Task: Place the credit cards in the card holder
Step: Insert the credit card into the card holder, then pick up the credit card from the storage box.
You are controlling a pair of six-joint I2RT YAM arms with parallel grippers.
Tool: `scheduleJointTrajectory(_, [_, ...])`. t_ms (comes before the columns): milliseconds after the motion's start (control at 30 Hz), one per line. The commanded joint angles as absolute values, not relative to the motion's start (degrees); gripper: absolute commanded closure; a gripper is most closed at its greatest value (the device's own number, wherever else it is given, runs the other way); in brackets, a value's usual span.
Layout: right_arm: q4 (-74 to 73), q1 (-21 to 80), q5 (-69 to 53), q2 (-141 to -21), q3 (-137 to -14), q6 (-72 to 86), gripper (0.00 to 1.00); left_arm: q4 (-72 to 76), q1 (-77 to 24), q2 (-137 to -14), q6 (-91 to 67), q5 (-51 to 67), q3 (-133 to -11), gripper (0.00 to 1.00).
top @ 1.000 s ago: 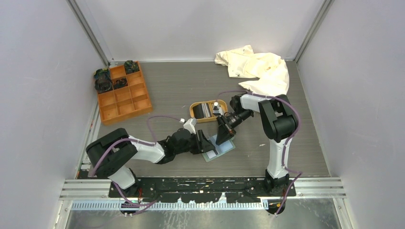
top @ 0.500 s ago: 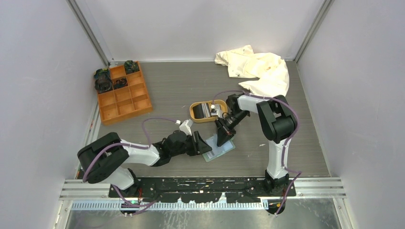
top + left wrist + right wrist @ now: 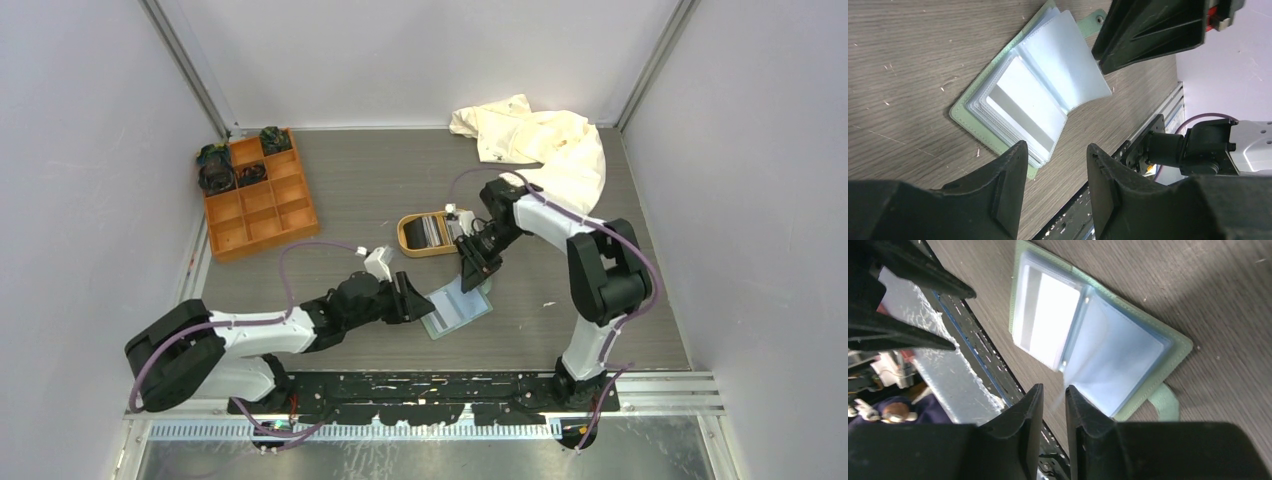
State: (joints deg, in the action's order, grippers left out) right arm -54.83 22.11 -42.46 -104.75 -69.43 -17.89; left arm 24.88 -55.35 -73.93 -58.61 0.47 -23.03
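The sage-green card holder (image 3: 457, 306) lies open on the table, its clear sleeves fanned. It also shows in the left wrist view (image 3: 960, 107) and the right wrist view (image 3: 1173, 347). A grey-white card (image 3: 1023, 110) with a grey stripe sits in the top left sleeve, also visible in the right wrist view (image 3: 1048, 325). One sleeve page (image 3: 1068, 60) stands lifted. My left gripper (image 3: 410, 298) is open and empty just left of the holder (image 3: 1054, 150). My right gripper (image 3: 472, 268) hovers at the holder's far edge, jaws a narrow gap apart (image 3: 1053, 390), the lifted page's edge reaching that gap. More cards (image 3: 432, 230) lie in the tan tray.
The oval tan tray (image 3: 408, 232) sits just beyond the holder. An orange compartment box (image 3: 258, 195) with dark items stands at the back left. A cream cloth (image 3: 540, 140) is bunched at the back right. The holder's snap tab (image 3: 1165, 400) sticks out toward the right arm.
My right gripper has drawn back from over the holder toward the tray. My left gripper has pulled a little to the left. The holder's sleeves and the card now show uncovered.
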Motion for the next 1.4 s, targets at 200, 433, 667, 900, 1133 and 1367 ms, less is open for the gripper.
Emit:
scheduleJointTrajectory(200, [-40.6, 22.1, -26.1, -78.1, -65.8, -22.2, 0.50, 20.5, -51.0, -61.6, -50.8, -2.5, -21.1, 0.49])
scheduleJointTrajectory(433, [-35.2, 19.8, -29.4, -81.2, -75.4, -14.8, 0.00, 11.8, -47.7, -53.5, -45.6, -3.0, -22.6, 0.32])
scheduleJointTrajectory(667, [-32.7, 19.7, -39.5, -97.2, -82.0, -0.4, 0.05, 10.9, -45.8, -50.2, -45.9, -2.8, -20.3, 0.29])
scheduleJointTrajectory(900, [-28.3, 19.2, -37.7, -106.7, -81.9, 8.4, 0.15, 15.5, -45.5, -50.9, -48.5, -2.8, -16.3, 0.30])
scheduleJointTrajectory(1133, [-32.1, 18.7, -35.3, -116.7, -89.6, 10.7, 0.32, 16.0, -45.5, -51.3, -50.2, -2.1, -15.2, 0.30])
scheduleJointTrajectory(1367, [-33.6, 18.7, -30.1, -119.1, -91.3, 9.8, 0.35, 16.3, -45.5, -50.3, -51.3, -2.5, -13.8, 0.30])
